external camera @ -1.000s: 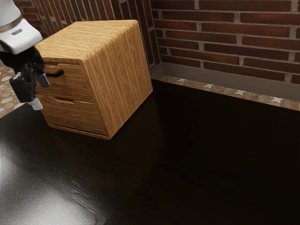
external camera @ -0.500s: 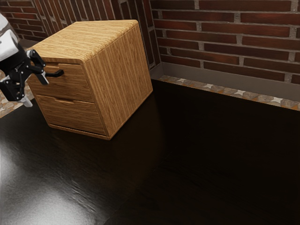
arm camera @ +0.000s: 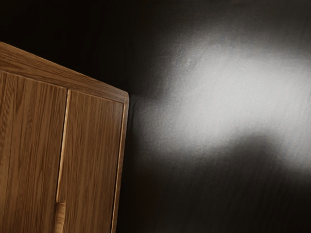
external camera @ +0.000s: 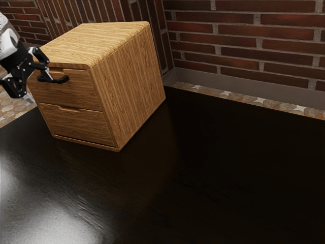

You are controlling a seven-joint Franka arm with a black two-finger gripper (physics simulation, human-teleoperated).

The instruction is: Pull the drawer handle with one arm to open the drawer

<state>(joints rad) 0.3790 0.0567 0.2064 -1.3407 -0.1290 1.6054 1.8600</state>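
Note:
A wooden cabinet with two drawers stands on the dark table at the exterior view's left. The top drawer sits flush with the front and carries a black bar handle. My black gripper hovers just left of that handle, open. Its lower finger is below and left of the handle's left end and the upper finger is level with the cabinet's top edge. In the wrist view, the cabinet's front lies at the left, with the seam between drawers running across it.
The bottom drawer has a finger notch in its top edge that also shows in the wrist view. A brick wall runs behind. The glossy black table spreads wide to the exterior view's right.
My hand has risen from beside the lower part of the top drawer and turned, bringing the fingers up to the level of the black handle. The drawer has not moved.

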